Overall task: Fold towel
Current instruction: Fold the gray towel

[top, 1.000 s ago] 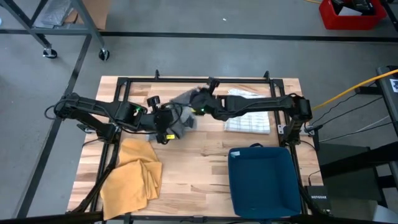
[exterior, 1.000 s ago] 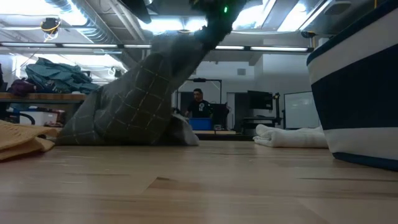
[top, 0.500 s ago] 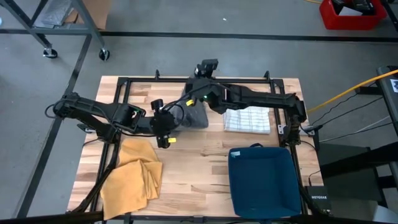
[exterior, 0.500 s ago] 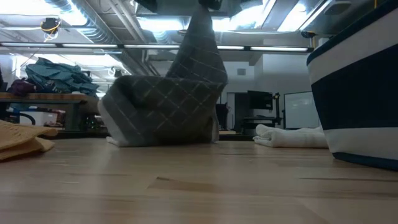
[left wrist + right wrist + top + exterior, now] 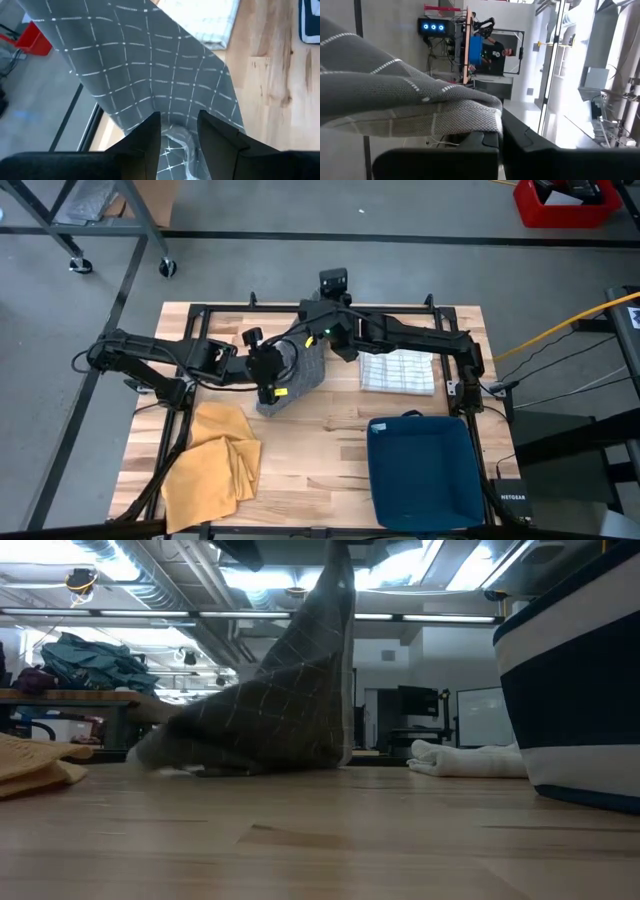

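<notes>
Nearest the low camera, bare wooden table [image 5: 300, 840], with the blue-and-white bin [image 5: 575, 680] at the frame's right edge and a crumpled yellow cloth [image 5: 35, 765] at the far left. Behind these, at centre frame, the grey checked towel [image 5: 280, 705], hoisted into a tent, lower edge trailing on the wood, peak running out of the top of the picture. Seen from overhead, just above centre: right gripper [image 5: 318, 338] pressed together on the towel's [image 5: 297, 372] top edge, corner of fabric pinched between its fingers [image 5: 485, 142] in the wrist view. Left gripper [image 5: 272, 383] just left of centre, well above the table at the cloth, fingers [image 5: 145, 140] spread apart with a fold of towel [image 5: 150, 65] between them. Right of the towel, a folded white towel [image 5: 398, 370]. Far back in the room, a seated person [image 5: 496, 51] at a desk.
</notes>
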Available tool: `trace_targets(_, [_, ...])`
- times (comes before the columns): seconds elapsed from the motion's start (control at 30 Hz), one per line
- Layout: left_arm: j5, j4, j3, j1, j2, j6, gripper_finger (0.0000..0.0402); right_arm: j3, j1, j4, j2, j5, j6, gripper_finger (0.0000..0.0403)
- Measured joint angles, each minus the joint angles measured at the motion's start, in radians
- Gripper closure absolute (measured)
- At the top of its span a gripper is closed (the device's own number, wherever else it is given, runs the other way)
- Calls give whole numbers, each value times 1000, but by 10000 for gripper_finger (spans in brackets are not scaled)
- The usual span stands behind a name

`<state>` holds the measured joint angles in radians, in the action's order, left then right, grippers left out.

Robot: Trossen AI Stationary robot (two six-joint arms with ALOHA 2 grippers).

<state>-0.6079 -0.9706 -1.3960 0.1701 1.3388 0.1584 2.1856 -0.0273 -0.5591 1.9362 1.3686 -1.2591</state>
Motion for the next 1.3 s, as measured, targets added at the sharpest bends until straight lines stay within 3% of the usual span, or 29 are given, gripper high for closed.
trace_targets(0.37, [-50,1,0,-38,0,32,284,10,0,87,14,-71,20,402])
trace_targets(0.67, [-371,13,3,-129,2,-61,284,5,0,129,18,-79,26,402])
trace_targets(1.07, [-262,93,2,-370,-2,-253,284,0,19,60,18,-40,155,402])
trace_targets(1.3, [-251,95,1,-399,-18,-456,284,0,65,-13,18,-83,372,402])
